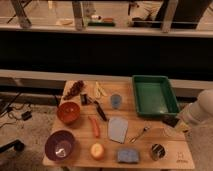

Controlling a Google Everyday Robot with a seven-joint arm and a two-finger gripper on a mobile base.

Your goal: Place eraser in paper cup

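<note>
The paper cup (116, 101) is small and blue-grey and stands upright near the middle back of the wooden table (75, 160). A small dark block (84, 99), possibly the eraser, lies left of the cup; I cannot tell for sure. My gripper (173, 122) is a dark shape at the table's right edge, just in front of the green tray (155, 111), at the end of the white arm (200, 110). It is well to the right of the cup and holds nothing that I can see.
On the table are an orange bowl (68, 112), a purple bowl (60, 145), a shiny metal cup (158, 151), a blue sponge (128, 156), a grey-blue flat piece (118, 129), an orange fruit (97, 150), a red carrot-like thing (94, 126), a black marker (101, 111), a utensil (140, 134) and grapes (76, 89).
</note>
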